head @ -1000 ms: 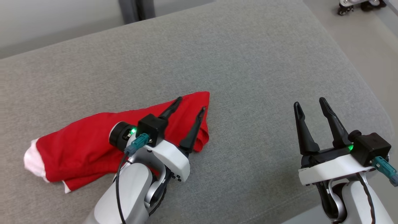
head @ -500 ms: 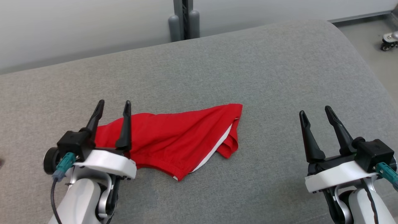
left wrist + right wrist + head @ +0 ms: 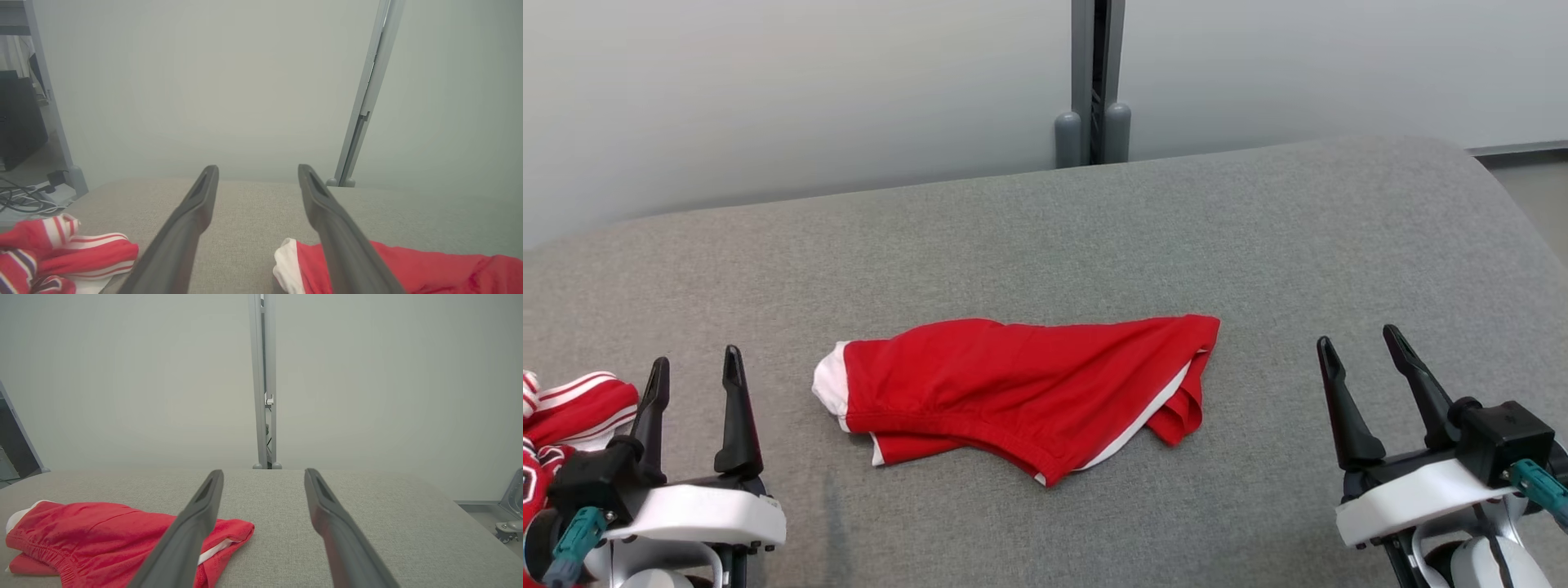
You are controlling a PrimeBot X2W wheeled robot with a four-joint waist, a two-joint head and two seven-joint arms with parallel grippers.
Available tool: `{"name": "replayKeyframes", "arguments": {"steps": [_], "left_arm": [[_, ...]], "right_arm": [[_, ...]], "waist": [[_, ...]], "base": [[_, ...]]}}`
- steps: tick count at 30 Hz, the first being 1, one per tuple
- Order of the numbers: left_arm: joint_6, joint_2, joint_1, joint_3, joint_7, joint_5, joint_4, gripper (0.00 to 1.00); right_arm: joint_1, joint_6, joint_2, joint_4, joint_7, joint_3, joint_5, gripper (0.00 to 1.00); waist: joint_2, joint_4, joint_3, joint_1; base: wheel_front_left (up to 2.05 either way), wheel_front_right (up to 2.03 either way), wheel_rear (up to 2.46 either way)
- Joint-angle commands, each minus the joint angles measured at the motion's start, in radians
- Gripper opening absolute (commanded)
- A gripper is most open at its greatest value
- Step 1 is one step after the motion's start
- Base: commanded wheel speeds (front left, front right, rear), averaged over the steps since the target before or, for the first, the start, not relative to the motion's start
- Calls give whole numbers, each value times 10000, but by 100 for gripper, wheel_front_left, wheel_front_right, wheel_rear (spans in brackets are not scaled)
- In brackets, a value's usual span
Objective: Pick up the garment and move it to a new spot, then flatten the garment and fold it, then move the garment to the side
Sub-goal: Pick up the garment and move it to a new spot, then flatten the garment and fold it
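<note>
The garment (image 3: 1021,388) is a pair of red shorts with white trim, lying folded and loose in the middle of the grey cushion (image 3: 1045,237). It also shows in the left wrist view as the garment (image 3: 433,269) and in the right wrist view as the garment (image 3: 94,535). My left gripper (image 3: 694,371) stands open at the lower left, well left of the garment, with nothing between its fingers. My right gripper (image 3: 1361,349) stands open at the lower right, apart from the garment's right end. Both grippers touch nothing.
A heap of red and white striped clothes (image 3: 572,404) lies at the cushion's left edge beside my left gripper, seen too as striped clothes (image 3: 61,253). A grey post (image 3: 1094,82) stands behind the cushion against a pale wall. Floor (image 3: 1535,188) lies past the cushion's right edge.
The head camera has swung, shifting the whole picture. My left gripper has drawn back off the garment to the lower left. The right gripper has shifted slightly.
</note>
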Motion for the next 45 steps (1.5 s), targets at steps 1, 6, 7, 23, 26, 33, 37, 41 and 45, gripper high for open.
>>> {"name": "replayKeyframes", "arguments": {"steps": [1, 6, 7, 23, 26, 33, 37, 41, 45], "left_arm": [[76, 94, 215, 16, 48, -23, -165, 100], [177, 340, 801, -117, 393, 100, -579, 100], [180, 405, 900, -145, 478, 143, -656, 100], [395, 924, 1844, -373, 1353, 259, -1562, 100], [430, 916, 1862, -390, 1381, 235, -1644, 100], [513, 877, 1872, -447, 1459, 185, -1735, 100], [526, 907, 1843, -475, 1512, 178, -1745, 100], [537, 940, 1714, -495, 1540, 203, -1758, 100], [581, 930, 1655, -530, 1552, 208, -1767, 100]], "right_arm": [[207, -3, -86, -53, 72, -63, -43, 100], [561, -3, -100, -162, 222, -95, -70, 100], [629, -3, -97, -185, 236, -105, -78, 100], [1371, -3, -118, -797, 624, -262, -269, 100], [1406, -3, -84, -886, 661, -292, -294, 100], [1368, -3, -3, -925, 675, -296, -303, 100], [1325, -3, 45, -877, 628, -267, -263, 100], [1257, -3, 74, -834, 595, -234, -236, 100], [1238, -3, 88, -810, 579, -224, -217, 100]], "waist": [[0, 213, -251, 0], [0, 284, -558, 0], [0, 288, -596, 0], [0, 327, -861, 0], [0, 347, -861, 0], [0, 362, -830, 0], [0, 371, -819, 0], [0, 390, -816, 0], [0, 411, -817, 0]], "base": [[0, 0, 0], [0, 0, 0], [0, 0, 0], [0, 0, 0], [0, 0, 0], [0, 0, 0], [0, 0, 0], [0, 0, 0], [0, 0, 0]]}}
